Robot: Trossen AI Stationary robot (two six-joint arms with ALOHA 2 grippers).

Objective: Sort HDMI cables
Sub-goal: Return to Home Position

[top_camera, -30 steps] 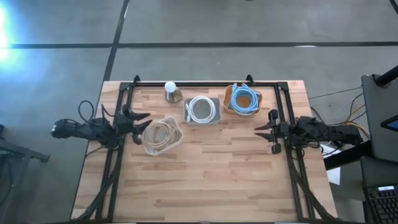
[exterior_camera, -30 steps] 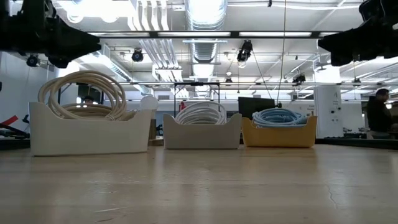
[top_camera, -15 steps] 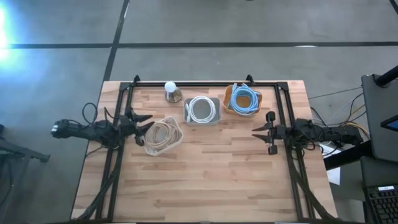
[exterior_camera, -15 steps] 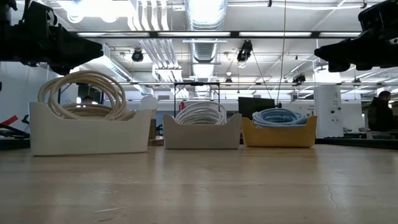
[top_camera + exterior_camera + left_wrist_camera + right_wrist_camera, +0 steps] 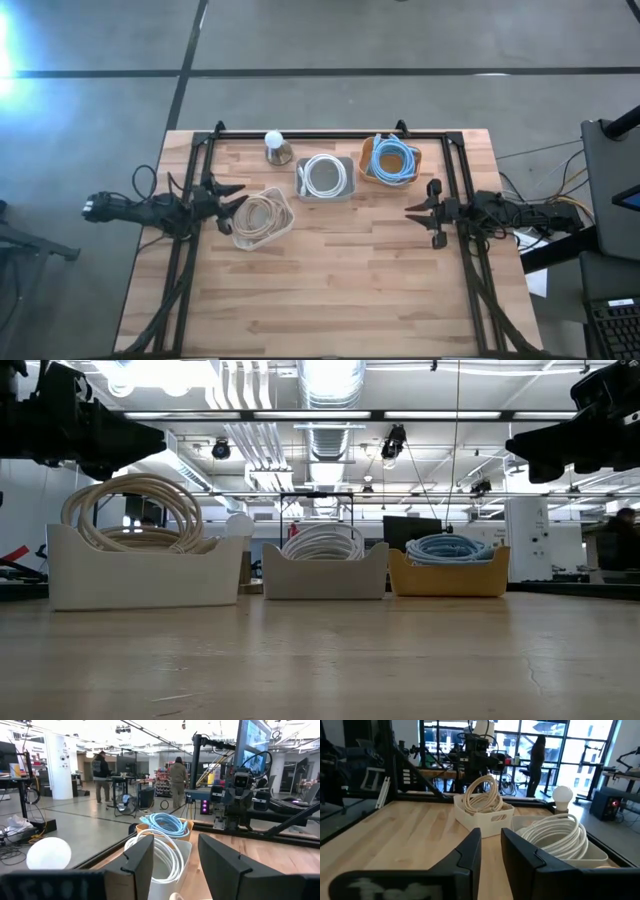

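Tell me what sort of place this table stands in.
Most likely a robotics lab or open workshop hall. Bare ducts and strip lights run under the ceiling, the floor is plain concrete, and people stand near a big screen beyond the wooden table.

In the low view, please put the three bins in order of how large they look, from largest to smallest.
1. The white bin: clearly the largest, but it stands nearest the camera, so this may be only nearness.
2. The grey bin and the yellow bin: they look about alike, so I do not rank them.
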